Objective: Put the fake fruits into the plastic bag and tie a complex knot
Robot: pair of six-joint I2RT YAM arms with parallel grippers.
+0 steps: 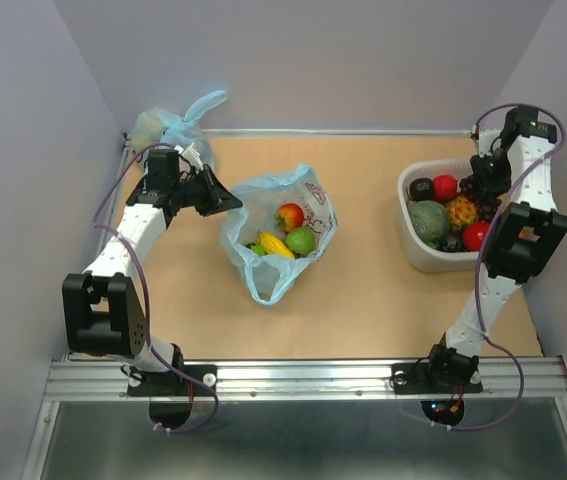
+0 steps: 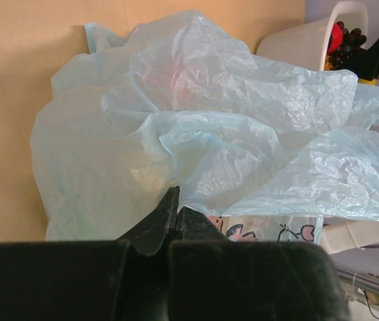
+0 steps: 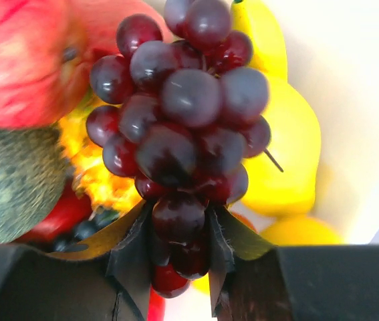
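Note:
The plastic bag (image 1: 263,285) lies open mid-table, light blue with a printed white panel. Inside it are a red-yellow apple (image 1: 289,216), a green fruit (image 1: 301,240) and a yellow banana (image 1: 275,244). My left gripper (image 1: 225,200) is shut on the bag's left rim. In the left wrist view its jaws (image 2: 176,200) pinch the thin film of the bag (image 2: 196,120). My right gripper (image 1: 483,185) reaches into the white bin (image 1: 413,255). There its fingers press both sides of a dark grape bunch (image 3: 182,114), with the gripper (image 3: 179,214) shut on the lowest grapes. No knot shows.
The bin also holds a rough green fruit (image 1: 428,220), red fruits (image 1: 445,187), an orange-yellow one (image 1: 461,212) and, close to the grapes, yellow fruits (image 3: 289,147). A smaller light-blue bag (image 1: 168,125) sits at the back left corner, behind the left arm.

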